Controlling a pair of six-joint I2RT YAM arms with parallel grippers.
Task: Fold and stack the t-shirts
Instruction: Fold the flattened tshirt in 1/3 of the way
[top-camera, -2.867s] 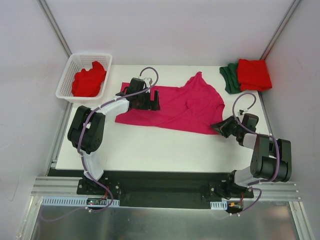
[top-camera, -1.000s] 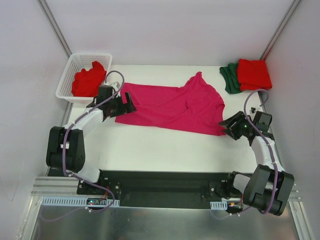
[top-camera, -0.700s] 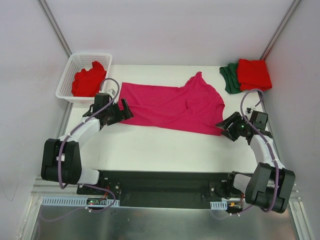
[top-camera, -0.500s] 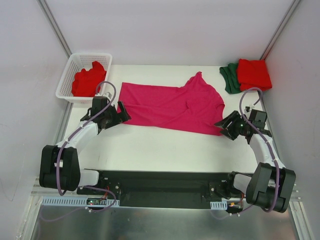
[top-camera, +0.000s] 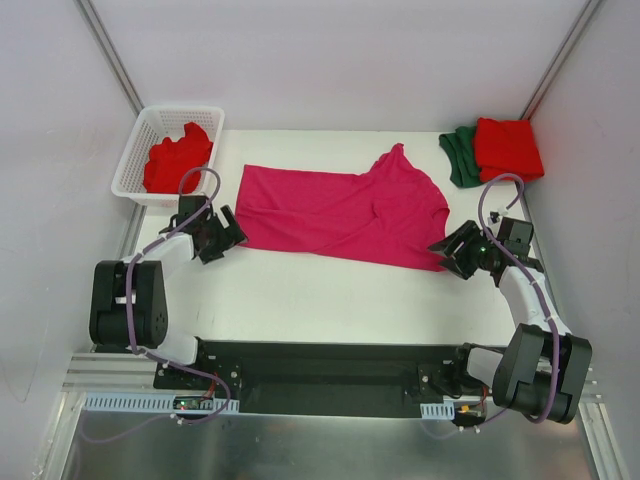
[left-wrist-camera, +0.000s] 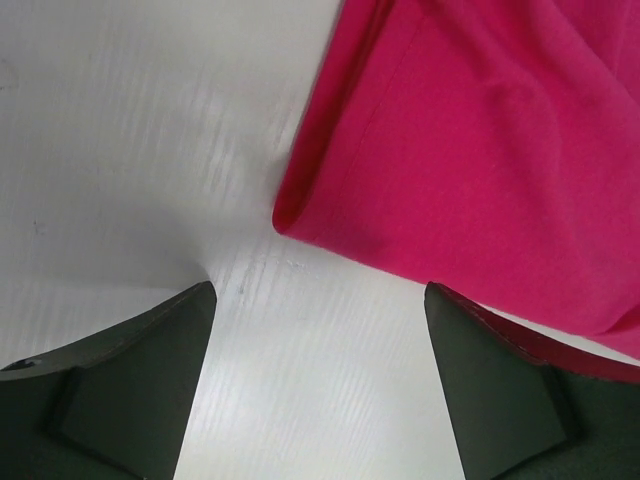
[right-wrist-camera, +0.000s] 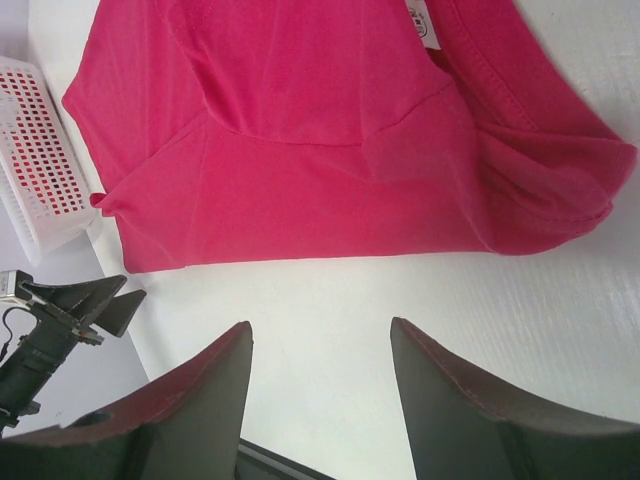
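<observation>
A magenta-pink t-shirt (top-camera: 345, 210) lies spread across the middle of the table, with its right part rumpled. My left gripper (top-camera: 232, 236) is open just off the shirt's near-left corner. In the left wrist view that corner (left-wrist-camera: 285, 215) lies on the table ahead of the left gripper (left-wrist-camera: 318, 290), apart from both fingers. My right gripper (top-camera: 443, 252) is open just off the shirt's near-right edge. In the right wrist view the shirt (right-wrist-camera: 330, 140) lies beyond the right gripper (right-wrist-camera: 320, 325), and only bare table is between its fingers. A folded red t-shirt (top-camera: 508, 148) lies on a folded dark green one (top-camera: 458, 155) at the back right.
A white lattice basket (top-camera: 135, 160) at the back left holds a crumpled red t-shirt (top-camera: 178, 160). The basket's corner (right-wrist-camera: 35, 150) also shows in the right wrist view. Grey walls close in both sides. A black rail runs along the near edge.
My left gripper has drawn back to the left, off the pink shirt, to its near-left corner. The right gripper has risen slightly and opened.
</observation>
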